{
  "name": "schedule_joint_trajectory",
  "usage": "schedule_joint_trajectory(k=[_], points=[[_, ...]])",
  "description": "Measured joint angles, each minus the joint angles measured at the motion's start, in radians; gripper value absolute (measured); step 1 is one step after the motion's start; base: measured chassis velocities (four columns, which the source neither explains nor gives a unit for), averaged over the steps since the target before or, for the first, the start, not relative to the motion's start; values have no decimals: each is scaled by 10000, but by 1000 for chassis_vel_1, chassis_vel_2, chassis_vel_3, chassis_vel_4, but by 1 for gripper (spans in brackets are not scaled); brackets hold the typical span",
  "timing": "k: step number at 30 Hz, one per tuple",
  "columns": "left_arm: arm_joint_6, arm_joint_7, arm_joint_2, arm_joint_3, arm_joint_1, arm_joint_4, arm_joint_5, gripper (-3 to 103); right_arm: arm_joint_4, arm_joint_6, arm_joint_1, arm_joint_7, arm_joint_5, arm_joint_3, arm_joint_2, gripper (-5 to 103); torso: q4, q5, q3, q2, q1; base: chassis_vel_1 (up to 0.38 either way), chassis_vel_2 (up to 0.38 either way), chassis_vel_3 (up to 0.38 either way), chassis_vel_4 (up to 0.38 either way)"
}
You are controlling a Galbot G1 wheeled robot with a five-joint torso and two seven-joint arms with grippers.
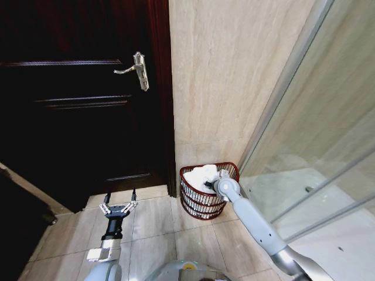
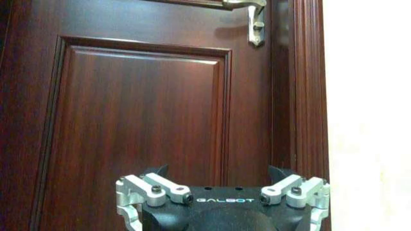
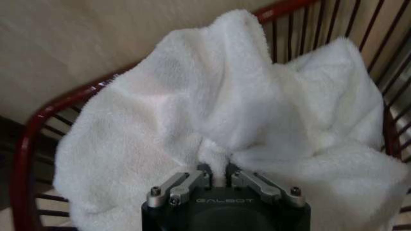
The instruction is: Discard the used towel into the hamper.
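Tiled floor [image 1: 158, 225] nearest, beige, bare between both arms. Left gripper [image 1: 119, 206] parked low before dark door [image 1: 76, 117], fingers spread wide, holding nothing. Right gripper [image 1: 209, 186] reaching over hamper [image 1: 196, 205] rim, fingers pinched on a fold of white towel [image 3: 212, 120]. Towel bunched inside hamper, heaped above red rim. Hamper standing on floor in corner, against beige wall [image 1: 234, 76], door frame just beside on one side, glass shower panel [image 1: 316, 146] close on the other.
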Motion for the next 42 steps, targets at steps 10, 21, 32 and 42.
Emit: schedule_joint_trajectory(k=[10, 21, 32, 42], points=[[63, 25, 129, 22, 49, -81, -54, 100, 3114, 900, -1221, -269, -1766, 200, -680, 56, 0, 0, 0, 0, 0, 0, 0, 0, 0], [364, -153, 198, -91, 100, -370, -253, 100, 5227, 3978, -4418, -3498, -7180, 1507, -1120, 93, -2, -1, -2, 1, -1, 0, 0, 0, 0], [413, -184, 205, 175, 152, -450, -113, 100, 3684, 5204, -4083, -4079, -8606, 2123, -817, 100, 1, -2, -1, 0, -1, 0, 0, 0, 0], [552, -174, 253, 60, 145, -543, 134, 100, 1819, 3388, -1970, -3819, -6493, 1527, -1054, 100, -1, -1, 0, 0, 0, 0, 0, 0, 0]])
